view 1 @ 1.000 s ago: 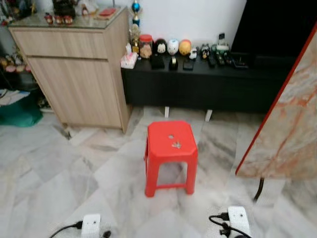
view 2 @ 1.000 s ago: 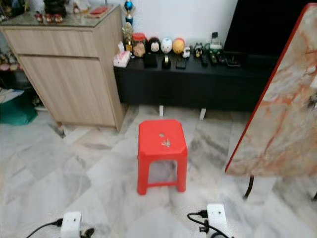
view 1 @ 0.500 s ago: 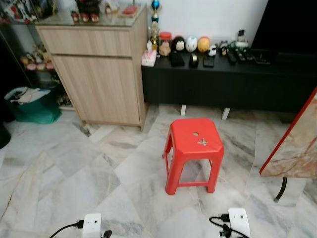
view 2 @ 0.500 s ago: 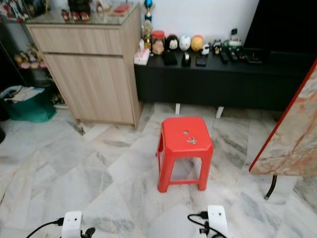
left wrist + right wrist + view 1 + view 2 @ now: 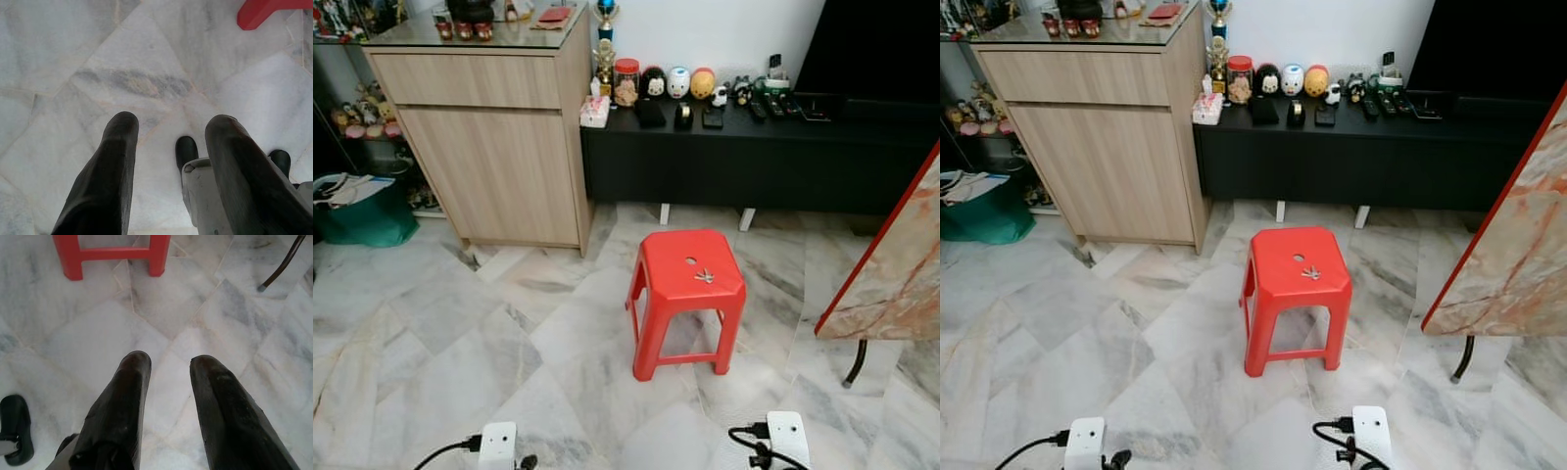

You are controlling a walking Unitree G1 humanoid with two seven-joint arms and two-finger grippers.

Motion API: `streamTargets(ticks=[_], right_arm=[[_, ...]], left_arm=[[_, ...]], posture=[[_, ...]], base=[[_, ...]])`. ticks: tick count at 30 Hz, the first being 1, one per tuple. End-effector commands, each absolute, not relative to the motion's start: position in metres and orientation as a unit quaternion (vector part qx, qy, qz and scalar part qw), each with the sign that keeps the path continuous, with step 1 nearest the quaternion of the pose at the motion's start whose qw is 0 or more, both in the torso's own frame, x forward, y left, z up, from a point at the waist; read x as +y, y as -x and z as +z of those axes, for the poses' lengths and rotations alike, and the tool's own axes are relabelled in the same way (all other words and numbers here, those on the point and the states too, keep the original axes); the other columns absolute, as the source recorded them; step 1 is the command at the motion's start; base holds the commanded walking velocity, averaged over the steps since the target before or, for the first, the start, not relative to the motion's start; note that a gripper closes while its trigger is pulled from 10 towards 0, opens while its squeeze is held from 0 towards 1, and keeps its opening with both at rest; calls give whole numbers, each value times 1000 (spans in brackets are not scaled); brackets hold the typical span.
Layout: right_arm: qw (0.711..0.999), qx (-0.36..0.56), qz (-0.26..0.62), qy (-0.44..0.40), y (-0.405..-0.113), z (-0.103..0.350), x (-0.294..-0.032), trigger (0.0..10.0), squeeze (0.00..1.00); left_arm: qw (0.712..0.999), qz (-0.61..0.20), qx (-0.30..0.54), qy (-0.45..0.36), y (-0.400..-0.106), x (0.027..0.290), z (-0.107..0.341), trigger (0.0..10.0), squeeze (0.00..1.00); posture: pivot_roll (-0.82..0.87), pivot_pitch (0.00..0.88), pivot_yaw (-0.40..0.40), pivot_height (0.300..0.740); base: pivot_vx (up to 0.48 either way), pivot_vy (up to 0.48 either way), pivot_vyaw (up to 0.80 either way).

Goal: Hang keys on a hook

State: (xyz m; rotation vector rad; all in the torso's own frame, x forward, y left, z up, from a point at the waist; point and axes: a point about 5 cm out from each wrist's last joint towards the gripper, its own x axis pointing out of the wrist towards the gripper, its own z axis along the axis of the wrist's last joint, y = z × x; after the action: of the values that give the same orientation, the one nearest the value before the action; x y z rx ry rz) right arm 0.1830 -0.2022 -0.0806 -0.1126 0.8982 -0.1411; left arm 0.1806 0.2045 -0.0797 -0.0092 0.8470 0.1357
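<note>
A small bunch of keys (image 5: 705,276) lies on top of a red plastic stool (image 5: 688,284) that stands on the marble floor straight ahead of me. Both arms hang low at my sides, their white wrists at the bottom of the eye views, left (image 5: 497,446) and right (image 5: 786,436). My left gripper (image 5: 171,125) is open over bare floor, with a corner of the stool (image 5: 269,10) beyond it. My right gripper (image 5: 170,360) is also open and empty, and the stool's legs (image 5: 112,252) stand a short way ahead of it.
A light wooden cabinet (image 5: 499,127) stands at the back left. A low black console (image 5: 754,157) carries figurines and remotes along the wall. A marble-patterned tabletop with a red edge (image 5: 891,274) leans in at the right on a dark leg (image 5: 283,264). A green bag (image 5: 357,211) sits far left.
The whole picture has shifted sideways back and forth as the camera moved. The keys and stool stay put, and both arms keep hanging with fingers apart.
</note>
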Motion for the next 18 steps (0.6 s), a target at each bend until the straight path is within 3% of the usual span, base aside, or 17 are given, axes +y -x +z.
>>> streamTargets(ticks=[1,4,9,18], right_arm=[[899,427,-74,54,-185,-79,-203,10000,0],[901,422,-69,68,-187,-78,-203,10000,0],[904,416,-77,66,-187,-78,-203,10000,0],[904,415,-90,46,-186,-78,-203,10000,0]], left_arm=[[909,63,412,1,-179,205,-80,10000,0],[910,62,410,0,-180,205,-80,10000,0],[912,63,405,0,-182,203,-79,10000,0],[914,60,400,-5,-184,202,-78,10000,0]], posture=[[16,0,-15,740],[16,0,-15,740],[23,0,-15,740],[23,0,-9,740]], base=[[0,0,0],[0,0,0],[259,0,698],[280,0,0]])
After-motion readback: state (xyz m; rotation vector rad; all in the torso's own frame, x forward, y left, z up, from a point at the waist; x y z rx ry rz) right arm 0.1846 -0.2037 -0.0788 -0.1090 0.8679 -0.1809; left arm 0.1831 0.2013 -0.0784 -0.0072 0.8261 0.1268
